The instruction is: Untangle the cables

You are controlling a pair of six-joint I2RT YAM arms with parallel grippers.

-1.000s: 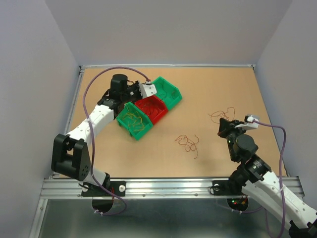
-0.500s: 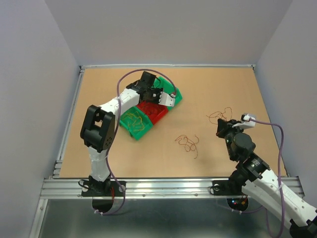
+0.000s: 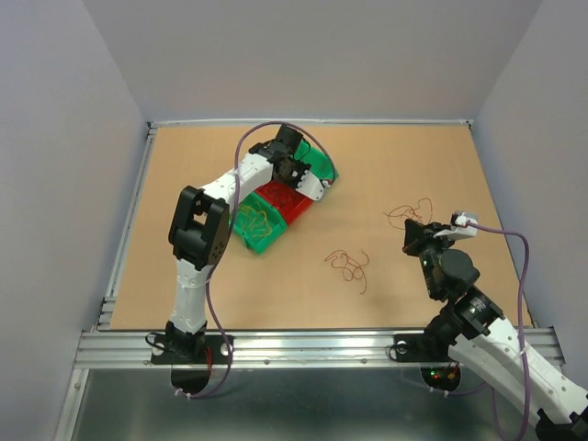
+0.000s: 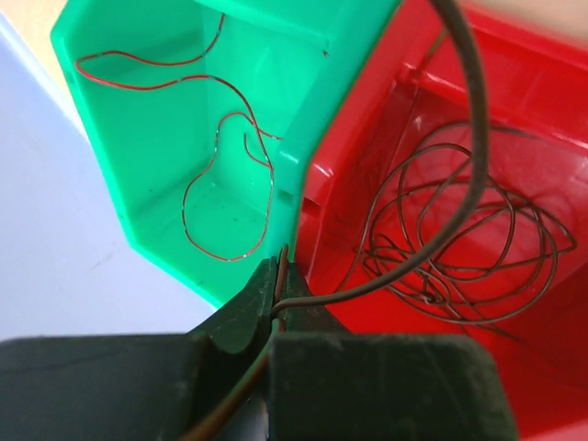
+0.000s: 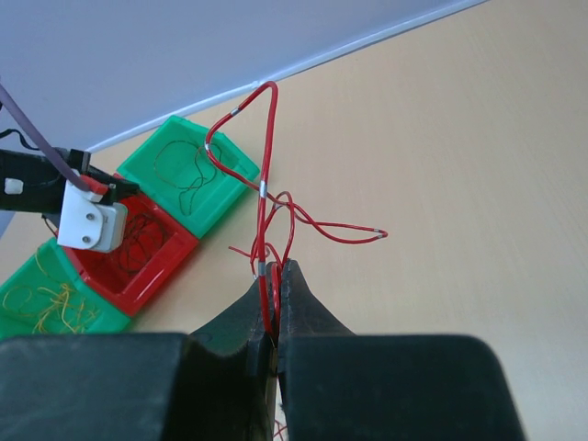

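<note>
Pale grey walls close in a tan worktop that carries three bins in a row. The near green bin holds yellow wires, the red bin sits in the middle, and the far green bin comes last.

From above, the left arm reaches over the bins, but its grip is hidden. The left wrist camera shows it: the left jaws are clamped on one dark brown wire, which arcs up over the red bin. Below it a coil of dark brown wires lies in that bin. A single thin reddish wire lies in the far green bin.

The right wrist camera shows the right jaws pinched together on a red wire, whose loops stand up above the worktop.

Only the overhead view shows a loose clump of reddish-brown wires lying on the worktop between the arms, apart from both.
</note>
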